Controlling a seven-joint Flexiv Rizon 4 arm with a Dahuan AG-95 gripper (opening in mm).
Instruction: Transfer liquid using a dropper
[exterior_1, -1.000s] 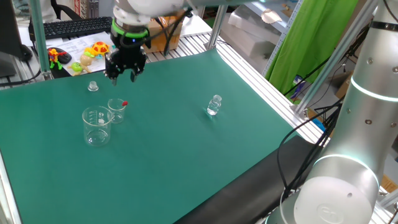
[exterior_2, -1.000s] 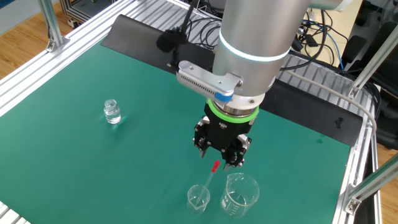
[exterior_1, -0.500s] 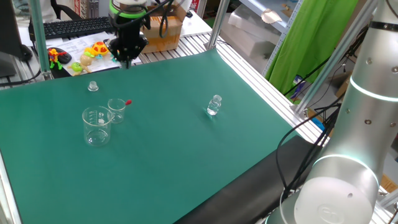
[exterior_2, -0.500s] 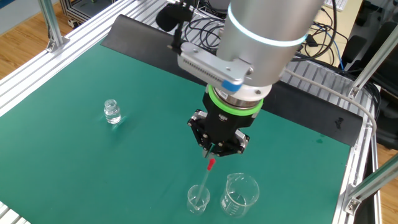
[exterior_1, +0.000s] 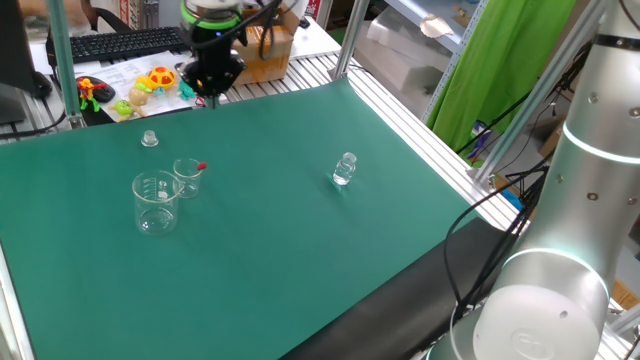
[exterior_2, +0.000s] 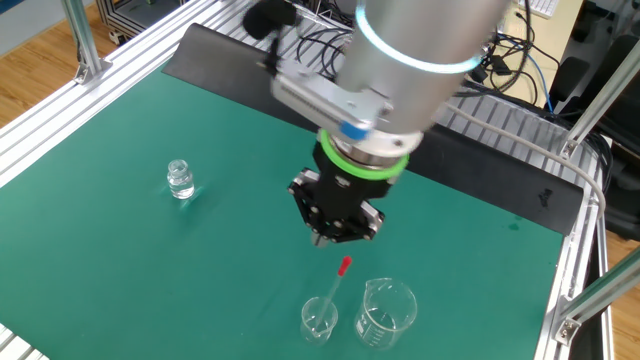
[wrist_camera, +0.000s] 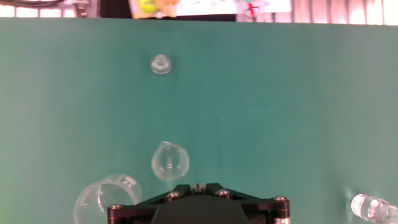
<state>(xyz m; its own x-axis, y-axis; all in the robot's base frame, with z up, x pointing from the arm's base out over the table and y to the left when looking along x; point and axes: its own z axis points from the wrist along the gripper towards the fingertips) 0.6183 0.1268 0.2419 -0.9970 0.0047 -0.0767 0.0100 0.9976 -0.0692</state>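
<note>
Gripper (exterior_2: 335, 236) now higher, jaws together, empty; dropper (exterior_2: 337, 281) left in small beaker (exterior_2: 318, 321).

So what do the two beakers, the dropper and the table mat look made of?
The larger beaker and smaller beaker look like clear glass, though clear plastic is possible: see-through walls with bright rim glints. The dropper seems to have a clear stem and a matte red bulb, probably rubber. The green mat looks like dull rubber or vinyl.

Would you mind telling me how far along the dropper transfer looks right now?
Nothing looks transferred yet. The dropper stands in the small beaker, red end up, beside the larger beaker. The gripper hangs above it holding nothing; it is closed. Grasping the dropper and carrying liquid are left.
</note>
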